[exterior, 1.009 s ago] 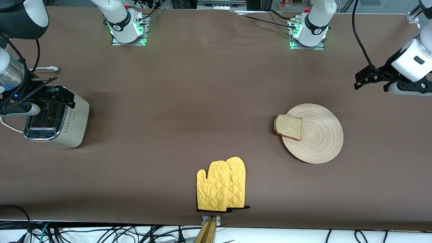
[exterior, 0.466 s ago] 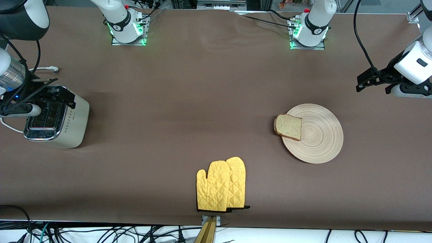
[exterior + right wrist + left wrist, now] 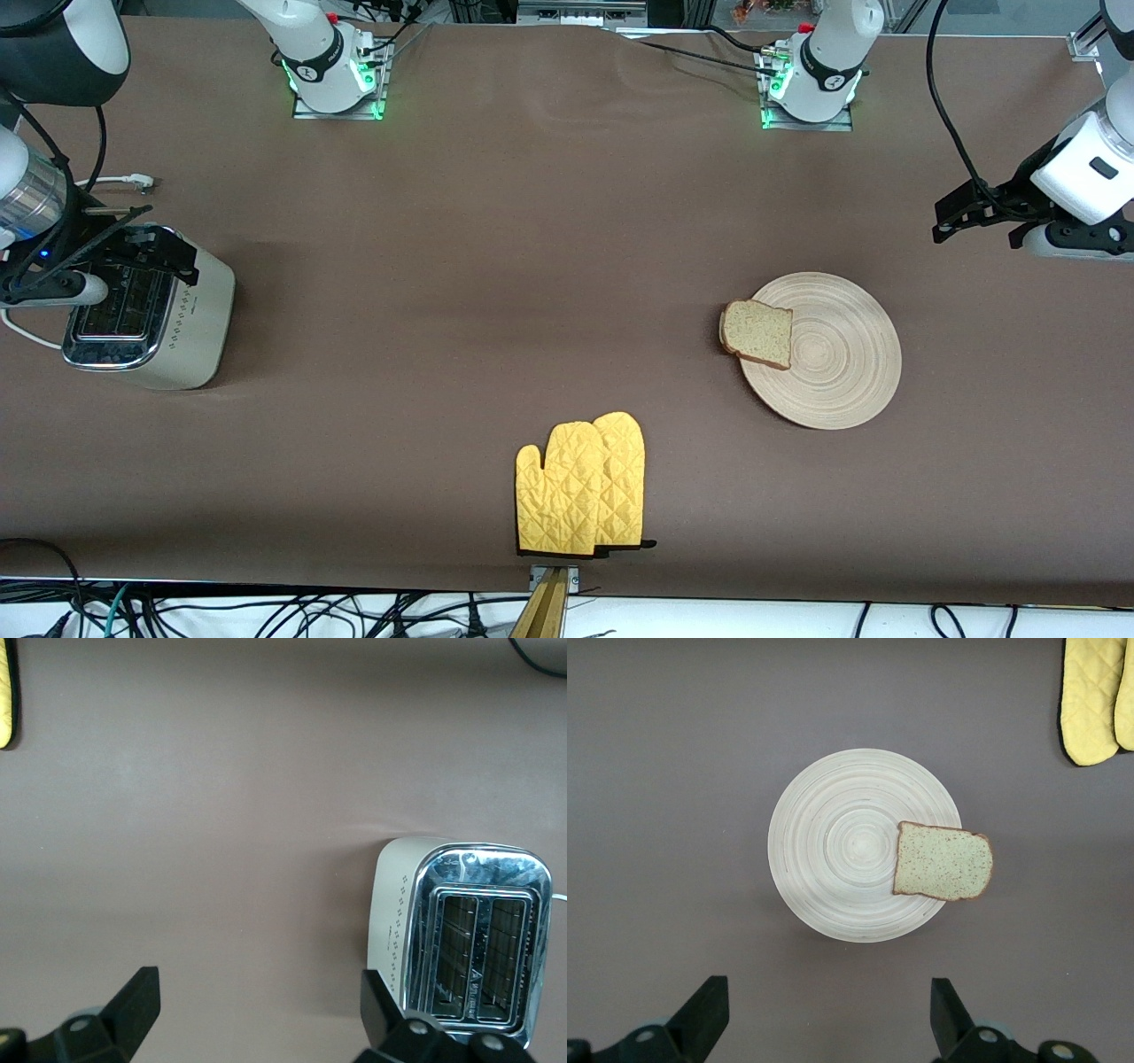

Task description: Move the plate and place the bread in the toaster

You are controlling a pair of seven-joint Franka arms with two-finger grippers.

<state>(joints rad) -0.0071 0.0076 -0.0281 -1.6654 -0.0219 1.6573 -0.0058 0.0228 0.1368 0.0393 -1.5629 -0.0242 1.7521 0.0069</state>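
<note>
bread [image 3: 757, 332] on plate [image 3: 833, 372], left gripper [image 3: 952, 217] apart.

A brown table [image 3: 532, 266] carries the toaster [image 3: 151, 323] at the right arm's end, the plate [image 3: 837, 372] toward the left arm's end — and yellow mitts [image 3: 580, 486] nearest the front camera.

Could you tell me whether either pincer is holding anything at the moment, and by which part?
Nothing is held. The left pincer and right pincer are both open and empty.
</note>
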